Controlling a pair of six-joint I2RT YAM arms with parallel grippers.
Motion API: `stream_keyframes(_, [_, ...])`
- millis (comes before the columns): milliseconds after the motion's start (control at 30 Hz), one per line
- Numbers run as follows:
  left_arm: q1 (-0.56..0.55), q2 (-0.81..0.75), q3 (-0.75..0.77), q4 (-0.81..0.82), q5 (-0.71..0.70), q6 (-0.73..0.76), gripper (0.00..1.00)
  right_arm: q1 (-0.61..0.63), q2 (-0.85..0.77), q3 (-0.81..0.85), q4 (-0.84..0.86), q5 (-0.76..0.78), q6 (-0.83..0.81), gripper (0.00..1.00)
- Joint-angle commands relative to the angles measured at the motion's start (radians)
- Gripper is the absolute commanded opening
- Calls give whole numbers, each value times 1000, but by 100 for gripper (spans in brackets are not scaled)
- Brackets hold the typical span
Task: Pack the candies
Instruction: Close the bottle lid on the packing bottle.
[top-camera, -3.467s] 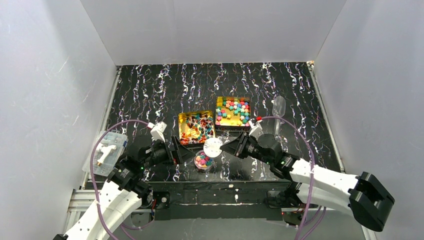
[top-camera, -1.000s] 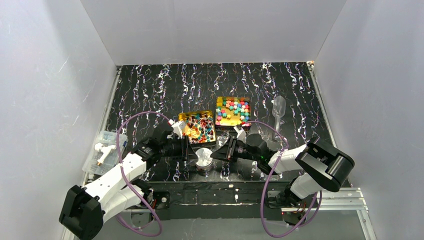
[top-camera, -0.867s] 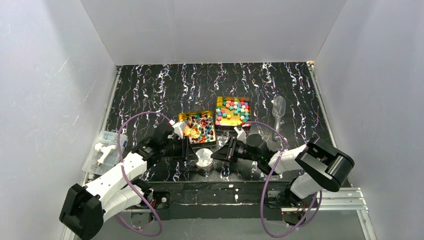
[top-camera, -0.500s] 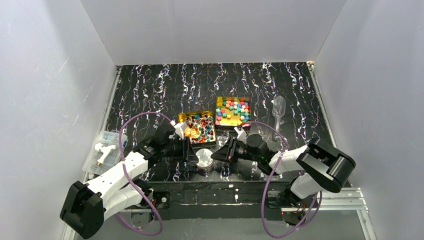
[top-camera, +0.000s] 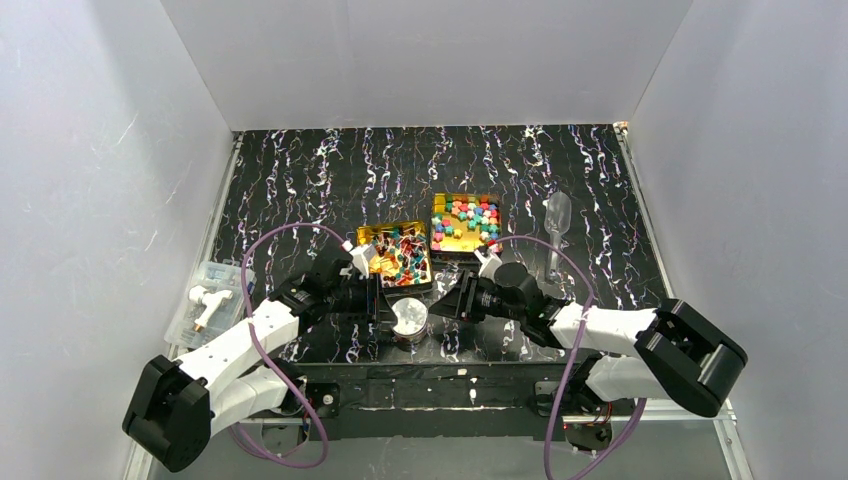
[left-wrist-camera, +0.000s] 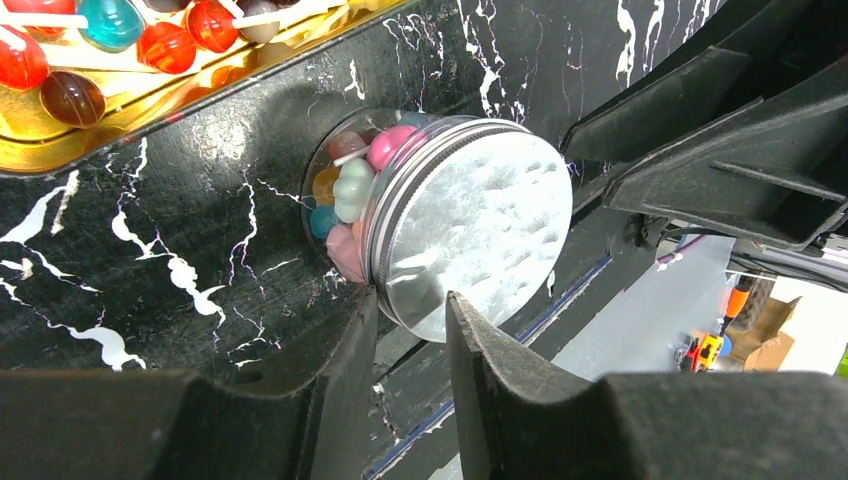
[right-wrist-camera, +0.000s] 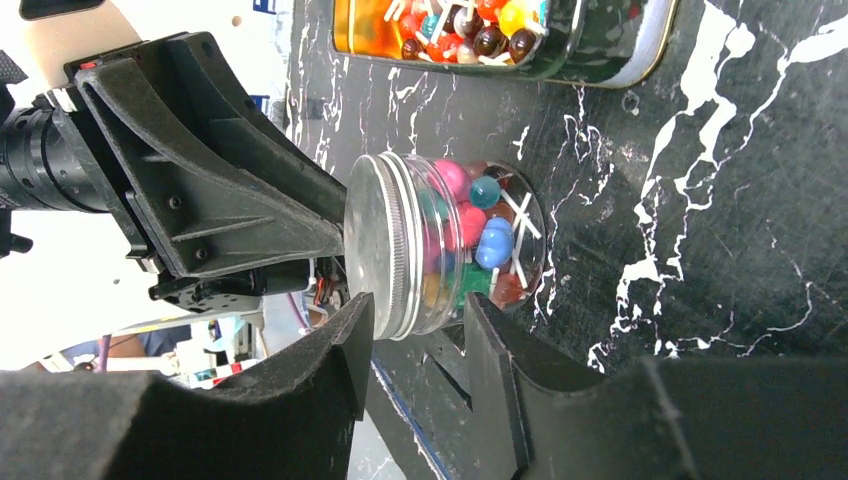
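Lidded jar (top-camera: 408, 320) of candies (right-wrist-camera: 495, 245) flanked by left claw (left-wrist-camera: 410, 305) and right claw (right-wrist-camera: 415, 315).
Each is seen narrowly parted at the jar's rim; whether anything is pinched cannot be told.

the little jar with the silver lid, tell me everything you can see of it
The jar is small, round and clear, closed with a silvery lid with a ridged rim. It is full of candies in pink, blue, green and orange, some on white sticks. It stands upright on the black marbled table near its front edge, before a gold tin. The left hand and right hand flank it; contact cannot be told.
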Motion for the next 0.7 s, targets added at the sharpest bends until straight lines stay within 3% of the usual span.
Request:
stream_keyframes(0, [-5,5,38,-4,14,24,30,-6,-23,55,-73,27,-70,48])
stream_keyframes(667, [-5,2,55,-41,8,37,32,27,68,155,-139,50,-136,50])
